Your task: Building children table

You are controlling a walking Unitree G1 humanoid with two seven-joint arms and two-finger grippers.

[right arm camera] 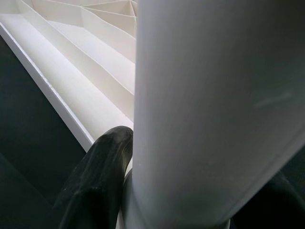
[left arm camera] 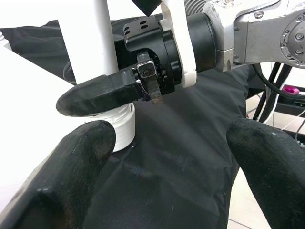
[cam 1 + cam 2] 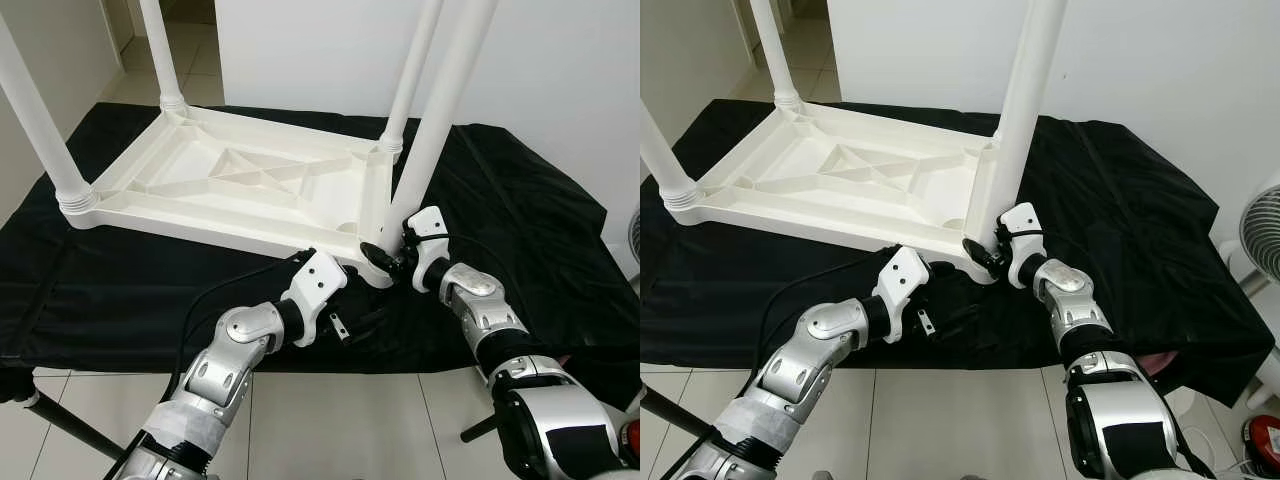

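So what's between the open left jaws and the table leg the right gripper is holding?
A black finger of the right gripper and black cloth, as the left wrist view shows; the left gripper sits short of the leg, which the right gripper clamps at its base.

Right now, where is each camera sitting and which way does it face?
Left eye view: on the head, looking forward and down at the upturned white table on the black cloth; both silver arms show.
Right eye view: the same head camera's other eye, same scene.
Left wrist view: along the open left claw, facing the right claw at the near table leg.
Right wrist view: pressed against that leg, one black finger beside it.
Shared: the near leg and the black cloth appear in all four views.
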